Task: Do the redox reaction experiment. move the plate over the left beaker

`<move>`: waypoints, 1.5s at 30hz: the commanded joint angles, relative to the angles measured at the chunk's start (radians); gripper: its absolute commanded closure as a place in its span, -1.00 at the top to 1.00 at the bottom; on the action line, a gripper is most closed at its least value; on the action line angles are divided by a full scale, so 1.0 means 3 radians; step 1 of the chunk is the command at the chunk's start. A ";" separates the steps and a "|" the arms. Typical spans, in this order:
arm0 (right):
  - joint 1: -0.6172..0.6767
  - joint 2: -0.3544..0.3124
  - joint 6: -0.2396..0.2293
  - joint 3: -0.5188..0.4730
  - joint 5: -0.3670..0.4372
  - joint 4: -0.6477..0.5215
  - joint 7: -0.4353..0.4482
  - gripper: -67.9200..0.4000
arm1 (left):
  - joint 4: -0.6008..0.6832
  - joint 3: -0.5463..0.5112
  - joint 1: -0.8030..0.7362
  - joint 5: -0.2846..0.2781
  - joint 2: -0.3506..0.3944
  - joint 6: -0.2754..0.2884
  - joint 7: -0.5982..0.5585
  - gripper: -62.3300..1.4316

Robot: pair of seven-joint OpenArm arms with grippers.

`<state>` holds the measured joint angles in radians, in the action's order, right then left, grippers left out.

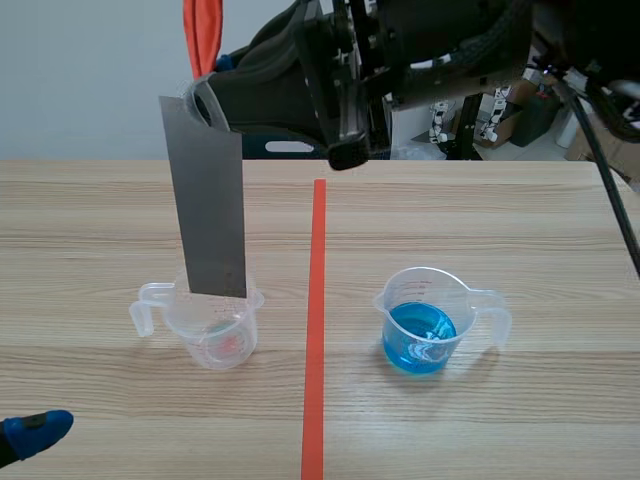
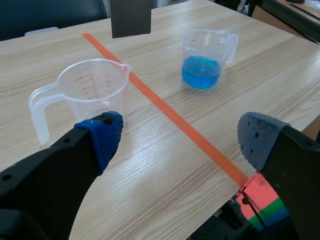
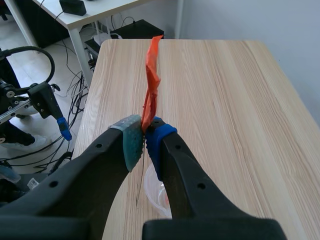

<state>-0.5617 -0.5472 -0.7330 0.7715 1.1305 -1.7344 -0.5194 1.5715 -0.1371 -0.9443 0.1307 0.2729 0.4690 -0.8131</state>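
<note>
The right gripper (image 3: 145, 142) is clamped on the top of the plate (image 1: 210, 200), which hangs upright over the left beaker (image 1: 212, 325) toward the table's front left. The plate's lower edge seems above the rim, so this step looks nearly done. Next it needs steady centring. The left gripper (image 2: 181, 132) sits wide open and empty by the front edge. The blue-filled beaker (image 1: 425, 325) stands well apart, and nothing blocks the way.

I have the black right arm (image 1: 400, 50) raised across the top of the scene and reaching past the middle. Its thick-fingered black right gripper (image 3: 145, 137) points sideways, dotted pads pinched on the top edge of a thin grey metal plate (image 1: 210, 200). The thick-fingered black left gripper (image 2: 180, 137) sits low over the table, its blue pad (image 2: 105, 137) and grey pad (image 2: 255, 135) spread well apart.
</note>
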 commanded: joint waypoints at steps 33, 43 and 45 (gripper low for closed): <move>0.0120 0.1242 0.0638 -0.0066 -0.0966 -0.0018 -0.0519 -0.97 | -0.1551 0.0552 0.0604 -0.0310 0.0090 -0.0919 -0.1118 1.00; 0.0117 0.1240 0.0818 -0.0070 -0.0982 -0.0018 -0.0621 -0.97 | -0.1551 0.0444 0.0593 -0.0463 0.0081 -0.0994 -0.0970 1.00; 0.0118 0.1242 0.0851 -0.0076 -0.1012 -0.0018 -0.0619 -0.97 | -0.1551 0.0444 0.0593 -0.0487 0.0079 -0.0994 -0.1036 1.00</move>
<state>-0.5034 -0.1753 -0.4843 0.7647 0.8253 -1.7336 -0.7158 1.0843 -0.0071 -0.7616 -0.0055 0.2993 0.1680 -1.0935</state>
